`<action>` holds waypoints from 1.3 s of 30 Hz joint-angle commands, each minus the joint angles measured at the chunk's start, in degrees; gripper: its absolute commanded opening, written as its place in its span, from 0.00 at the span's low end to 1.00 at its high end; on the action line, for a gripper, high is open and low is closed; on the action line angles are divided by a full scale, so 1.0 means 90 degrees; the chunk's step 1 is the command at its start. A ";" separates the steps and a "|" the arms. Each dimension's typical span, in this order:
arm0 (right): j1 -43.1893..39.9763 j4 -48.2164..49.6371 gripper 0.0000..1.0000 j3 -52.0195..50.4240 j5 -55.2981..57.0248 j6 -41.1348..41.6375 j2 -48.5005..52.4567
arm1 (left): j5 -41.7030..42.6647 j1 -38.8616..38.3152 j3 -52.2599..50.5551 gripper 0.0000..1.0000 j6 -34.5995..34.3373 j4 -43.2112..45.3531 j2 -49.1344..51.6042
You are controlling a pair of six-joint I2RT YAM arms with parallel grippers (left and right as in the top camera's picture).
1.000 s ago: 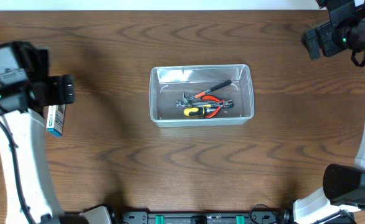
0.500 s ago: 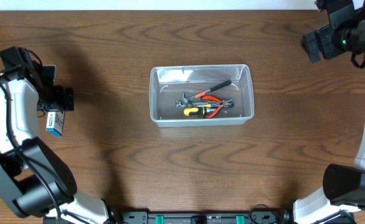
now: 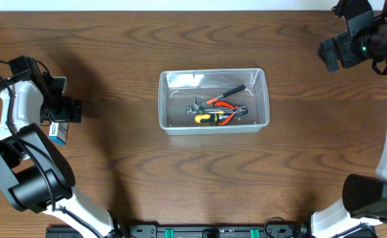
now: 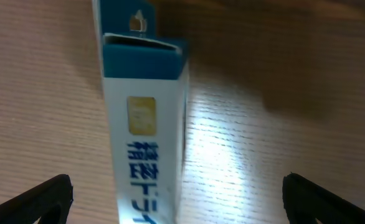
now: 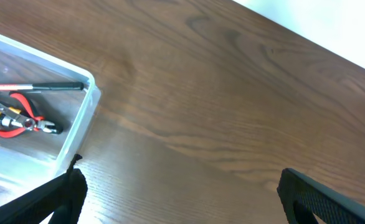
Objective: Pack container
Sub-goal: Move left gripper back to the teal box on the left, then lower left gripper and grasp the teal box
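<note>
A dark brown wood-grain tabletop [image 3: 127, 172] carries everything. Near its middle lies the clear, translucent rectangular plastic container [image 3: 213, 129] with rounded corners and a rim, its long sides running left to right. The right hand [image 3: 335, 49] hangs over the far right corner of the tabletop, well apart from the container; in the right wrist view its two dark fingers [image 5: 39, 199] stand wide apart with nothing between them but bare wood, and the container's near corner shows up and to the left of them. The left hand [image 4: 182, 198] is at the left edge of the tabletop, also well apart from the container, directly over a small blue-and-white cardboard box [image 3: 59, 132] that lies flat on the wood. In the left wrist view its fingers are spread wide, one at each lower corner, with the box running between them and touching neither. Inside the container, around its middle, lie a slim tool with a red shaft and dark ends [image 3: 225, 95], a pair of red-handled pliers [image 3: 228, 115] and a tool with a yellow-and-black handle [image 3: 207, 118], bunched close together on the bottom.
</note>
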 commanded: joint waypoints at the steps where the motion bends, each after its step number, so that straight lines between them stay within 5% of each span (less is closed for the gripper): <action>1: -0.0017 -0.0017 0.99 -0.0041 0.0022 0.0027 0.0019 | 0.0022 0.0114 -0.0024 0.98 0.0112 0.0056 0.0192; 19: -0.0046 0.0024 0.99 -0.0041 0.0024 0.0219 0.0019 | 0.0039 0.0182 -0.0024 0.99 0.0109 0.0583 0.0699; 39: -0.0058 0.0022 0.99 -0.0041 0.0022 0.0418 0.0019 | 0.0039 0.0182 -0.0024 0.37 0.0109 0.0627 0.0699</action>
